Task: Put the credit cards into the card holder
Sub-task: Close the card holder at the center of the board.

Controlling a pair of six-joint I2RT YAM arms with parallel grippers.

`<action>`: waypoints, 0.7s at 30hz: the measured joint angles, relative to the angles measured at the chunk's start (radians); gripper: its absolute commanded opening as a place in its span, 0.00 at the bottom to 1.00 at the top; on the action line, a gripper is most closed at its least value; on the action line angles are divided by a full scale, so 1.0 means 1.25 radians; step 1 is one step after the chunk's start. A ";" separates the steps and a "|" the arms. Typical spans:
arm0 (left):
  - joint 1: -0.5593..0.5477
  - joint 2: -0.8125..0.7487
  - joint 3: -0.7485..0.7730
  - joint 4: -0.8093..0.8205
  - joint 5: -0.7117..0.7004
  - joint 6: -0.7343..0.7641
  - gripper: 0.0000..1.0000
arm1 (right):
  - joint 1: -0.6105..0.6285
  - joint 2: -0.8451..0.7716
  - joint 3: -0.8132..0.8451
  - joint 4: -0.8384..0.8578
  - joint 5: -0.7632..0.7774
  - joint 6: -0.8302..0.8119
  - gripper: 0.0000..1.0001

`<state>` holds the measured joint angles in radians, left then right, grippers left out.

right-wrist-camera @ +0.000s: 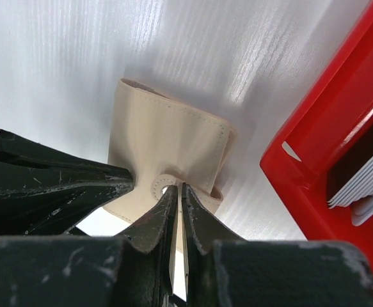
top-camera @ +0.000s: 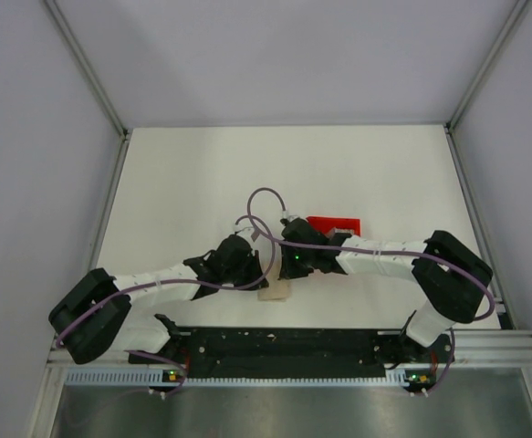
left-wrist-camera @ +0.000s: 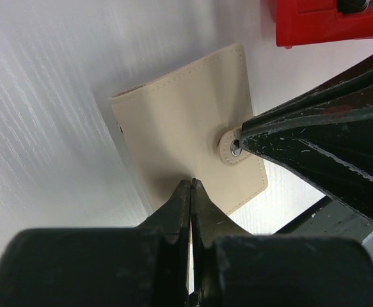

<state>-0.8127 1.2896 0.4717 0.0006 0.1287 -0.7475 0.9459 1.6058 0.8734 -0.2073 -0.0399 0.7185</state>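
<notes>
the card holder [top-camera: 276, 291] lies closed on the white table [top-camera: 202, 182], just left of the red tray [top-camera: 334, 224] and nearer the arm bases than the tray is, apart from it. its visible face is plain beige with a stitched border, and a round snap tab [left-wrist-camera: 232, 148] folds over the edge nearest the tray's side. the right gripper [right-wrist-camera: 175, 189] reaches in from the tray's side, its fingers nearly together and pinching that snap tab. the left gripper [left-wrist-camera: 192, 184], on the holder's side away from the tray, has its fingers pressed fully together with the tips on the holder's face; whether a layer is caught between them cannot be told. the credit cards [right-wrist-camera: 364, 184] stand inside the tray, only pale edges showing, with any print too hidden to read.
</notes>
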 measured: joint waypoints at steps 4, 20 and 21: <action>0.000 0.000 0.000 0.000 0.000 -0.002 0.00 | 0.000 0.000 -0.002 0.001 0.000 0.007 0.05; -0.015 0.000 0.008 -0.011 -0.015 0.032 0.00 | 0.000 -0.039 -0.051 0.027 -0.003 0.038 0.03; -0.015 0.000 0.008 -0.011 -0.016 0.033 0.00 | 0.000 -0.046 -0.052 0.028 -0.003 0.040 0.03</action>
<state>-0.8318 1.2896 0.4820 -0.0132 0.1093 -0.7059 0.9459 1.5486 0.8085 -0.1722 -0.0433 0.7685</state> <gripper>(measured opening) 0.008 0.033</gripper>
